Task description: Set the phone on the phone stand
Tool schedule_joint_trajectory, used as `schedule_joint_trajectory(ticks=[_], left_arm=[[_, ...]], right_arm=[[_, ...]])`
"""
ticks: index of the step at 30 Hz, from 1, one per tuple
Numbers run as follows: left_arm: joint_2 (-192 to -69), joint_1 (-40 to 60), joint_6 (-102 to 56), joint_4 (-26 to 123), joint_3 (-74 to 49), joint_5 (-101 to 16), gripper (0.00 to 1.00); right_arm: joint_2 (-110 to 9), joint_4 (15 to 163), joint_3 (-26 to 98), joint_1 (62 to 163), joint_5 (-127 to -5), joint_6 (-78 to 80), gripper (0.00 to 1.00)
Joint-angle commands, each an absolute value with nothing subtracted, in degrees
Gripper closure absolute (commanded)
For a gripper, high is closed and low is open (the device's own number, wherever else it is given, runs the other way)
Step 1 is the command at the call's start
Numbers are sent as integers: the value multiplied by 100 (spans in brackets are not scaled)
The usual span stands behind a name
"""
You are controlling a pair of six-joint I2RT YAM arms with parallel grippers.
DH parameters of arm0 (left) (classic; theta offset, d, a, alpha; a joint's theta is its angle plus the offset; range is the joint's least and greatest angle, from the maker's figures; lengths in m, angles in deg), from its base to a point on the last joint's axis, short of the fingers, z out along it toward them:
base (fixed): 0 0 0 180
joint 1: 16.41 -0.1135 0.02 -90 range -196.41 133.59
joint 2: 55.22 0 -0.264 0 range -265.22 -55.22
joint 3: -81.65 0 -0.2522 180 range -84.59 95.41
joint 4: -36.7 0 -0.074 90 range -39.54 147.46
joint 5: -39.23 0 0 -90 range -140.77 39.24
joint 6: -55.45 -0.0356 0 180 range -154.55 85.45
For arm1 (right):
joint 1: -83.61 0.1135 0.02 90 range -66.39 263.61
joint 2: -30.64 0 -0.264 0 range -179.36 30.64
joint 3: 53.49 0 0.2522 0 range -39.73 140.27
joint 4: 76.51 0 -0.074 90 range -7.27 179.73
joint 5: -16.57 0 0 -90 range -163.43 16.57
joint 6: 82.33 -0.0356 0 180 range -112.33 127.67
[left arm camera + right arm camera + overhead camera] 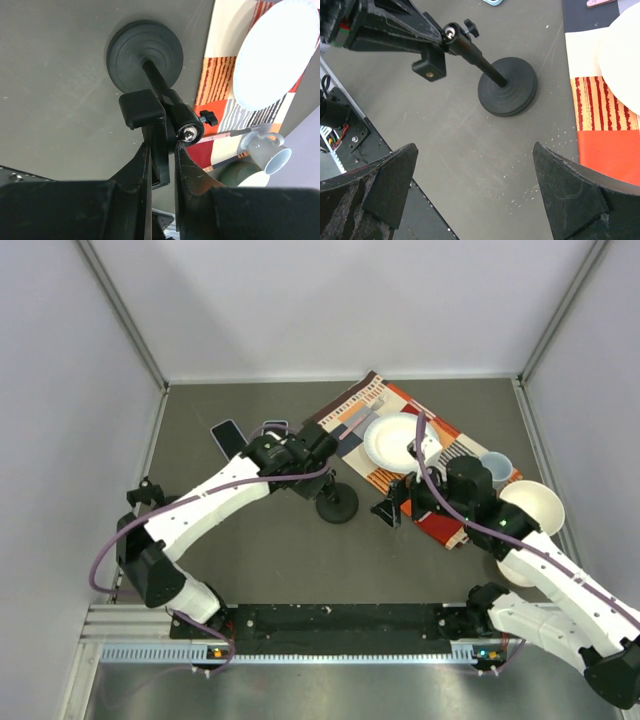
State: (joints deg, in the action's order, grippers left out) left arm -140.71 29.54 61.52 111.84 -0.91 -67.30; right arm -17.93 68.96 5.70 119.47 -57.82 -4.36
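One black phone stand [507, 94], round base

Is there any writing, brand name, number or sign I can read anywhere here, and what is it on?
No text can be read in any of the three views.
The phone stand, the phone, the patterned cloth, the white plate and the cup show no print or logo.
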Motion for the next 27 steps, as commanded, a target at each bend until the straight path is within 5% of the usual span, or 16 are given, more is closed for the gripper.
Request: schedule_joint_trajectory(ticks=[1,3,6,7,11,12,13,22,27], left_arm=[[-14206,3298,6916,10856,244,-7361,100],[-14162,3324,6784,10365,102,-7301,100],[-14153,3333,6609,10073,-21,-7186,85],[-14162,3333,6548,10056,-4,-7168,70],[-14022,3333,6223,9916,-30,-7019,39],[-13978,3333,6143,9837,-74,-7001,37],[-13916,3333,6038,9775,-109,-6967,18],[-11915,3325,3354,7944,-1557,-7116,16],[-10156,3281,2373,7541,-2840,-7089,5]], right_arm=[[-1612,7154,553,12000,-6008,-534,1],[-1515,7145,544,12000,-6016,-534,1],[-1445,7119,509,12000,-6043,-490,1],[-1444,7119,509,11991,-6043,-472,1],[-1629,7145,378,12035,-5797,-516,1],[-1699,7188,342,12087,-5797,-551,1],[-1708,7250,316,12149,-5814,-569,1],[-2260,7566,482,12957,-7245,-850,10],[-2797,7874,746,13371,-7773,-1104,18]])
